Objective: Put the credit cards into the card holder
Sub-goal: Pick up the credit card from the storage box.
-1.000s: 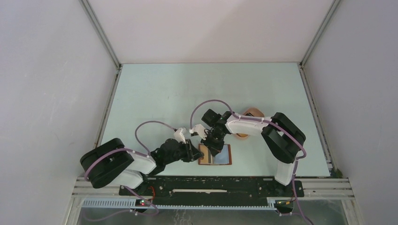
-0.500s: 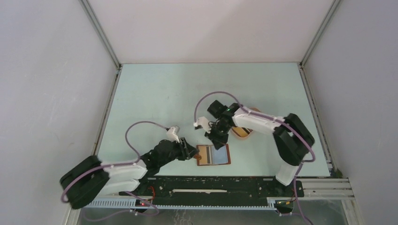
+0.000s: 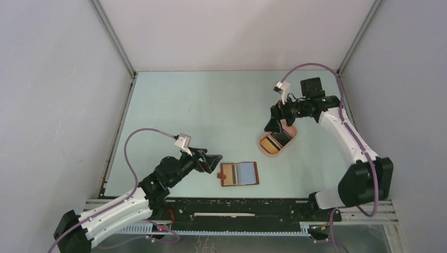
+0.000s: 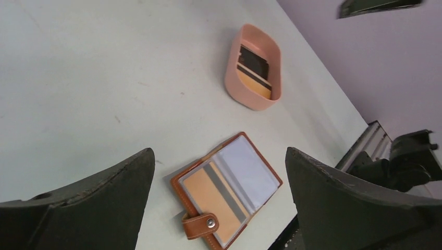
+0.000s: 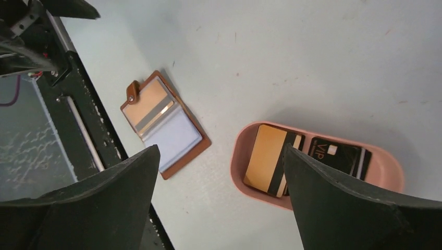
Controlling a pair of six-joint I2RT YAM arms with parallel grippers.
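The card holder [image 3: 239, 174] lies open near the table's front edge, snap tab to the left. In the left wrist view the card holder [image 4: 226, 190] shows a yellow-orange card [image 4: 206, 195] in one pocket and a light blue card [image 4: 249, 169] in the other. More credit cards lie in the pink tray [image 5: 237, 156]: an orange card [image 5: 267, 159] and a black card [image 5: 339, 155]. My left gripper [image 3: 211, 162] is open just left of the holder, touching nothing. Above the tray's far end hovers my right gripper [image 3: 275, 120], open and empty. Neither the left gripper [image 4: 219, 151] nor the right gripper [image 5: 222, 148] has anything between its fingers.
The pink oval tray [image 3: 262, 143] sits right of and beyond the holder, also seen as the tray [image 4: 234, 78] in the left wrist view. The black base rail [image 3: 237, 206] runs along the front edge, close to the holder. Grey walls enclose the table.
Both grippers have opened and drawn away from the card holder. The right arm swung up and right to above the tray; the left arm mainly rose.
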